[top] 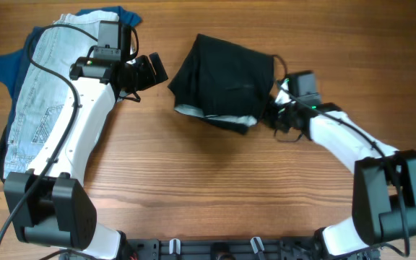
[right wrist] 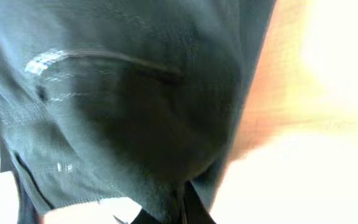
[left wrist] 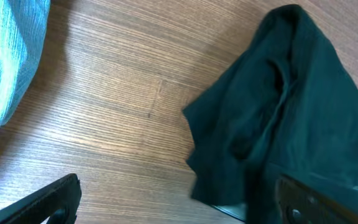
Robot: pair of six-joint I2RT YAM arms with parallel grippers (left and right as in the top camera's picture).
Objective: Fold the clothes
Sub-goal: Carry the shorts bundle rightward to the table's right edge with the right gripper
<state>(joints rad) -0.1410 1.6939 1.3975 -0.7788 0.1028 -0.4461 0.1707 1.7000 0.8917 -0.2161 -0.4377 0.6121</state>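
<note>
While the left gripper (top: 149, 72) hovers spread and empty, the right gripper (top: 274, 110), arm stretched inward, pinches the black shorts (top: 226, 76).

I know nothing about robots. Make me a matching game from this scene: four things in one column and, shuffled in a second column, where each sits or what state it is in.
Column one:
1. black shorts
2. denim shorts
3. blue top
4. left gripper

Column two:
A. open, holding nothing, over the bare table
B. bottom of the pile on the left, peeking out
C. bunched mid-table, with the right gripper at its edge
D. pale, lying on top of another garment

Pairs: 1-C, 2-D, 3-B, 4-A
</note>
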